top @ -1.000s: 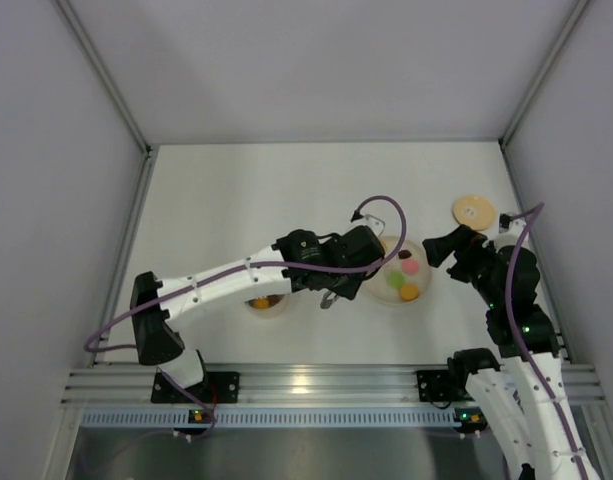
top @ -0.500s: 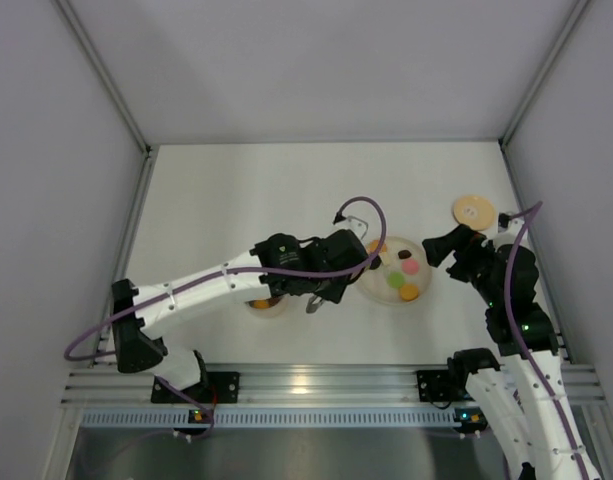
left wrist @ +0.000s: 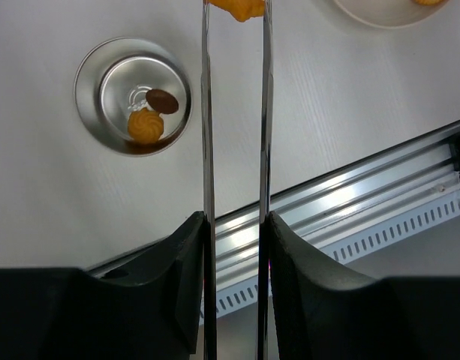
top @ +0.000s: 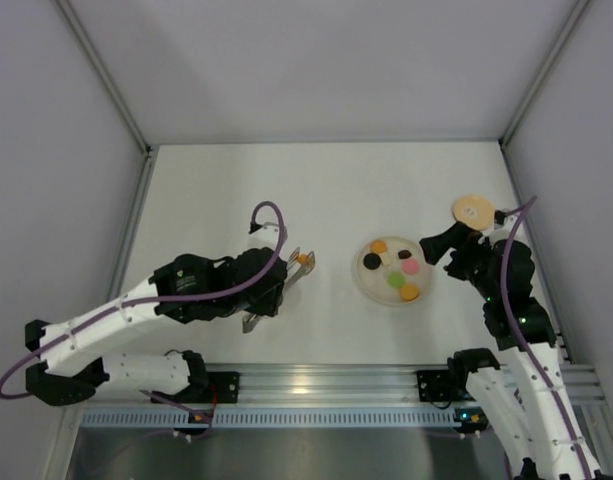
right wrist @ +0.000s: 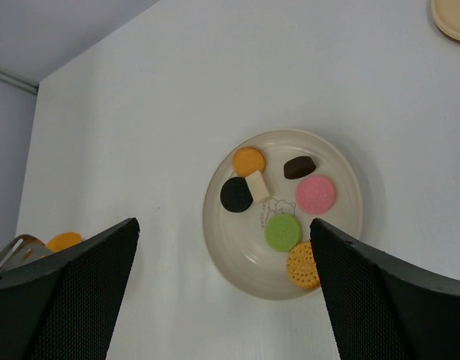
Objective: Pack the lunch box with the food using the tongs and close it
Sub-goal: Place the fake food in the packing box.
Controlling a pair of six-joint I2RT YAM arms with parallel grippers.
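Note:
My left gripper (left wrist: 236, 221) (top: 274, 292) is shut on the tongs (left wrist: 207, 112) (top: 294, 266), which pinch an orange piece of food (left wrist: 237, 7) (top: 304, 259) at their tips. The lunch box (left wrist: 132, 96), an open steel pot, stands left of the tongs and holds a brown piece and an orange cookie. In the top view the left arm hides it. Several food pieces lie on the pale plate (right wrist: 342, 255) (top: 366, 285). The wooden lid (top: 473, 210) (right wrist: 451, 16) lies at the far right. My right gripper (right wrist: 224, 221) (top: 441, 245) hangs open above the plate.
An aluminium rail (top: 316, 385) (left wrist: 365, 202) runs along the near table edge. Grey walls (top: 86, 150) close in the table on the left, back and right. The tongs (right wrist: 16, 247) and their orange piece (right wrist: 63, 241) show at the right wrist view's left edge.
My left arm has drawn back to the left, away from the plate, carrying the tongs with the orange piece. The right arm has not moved.

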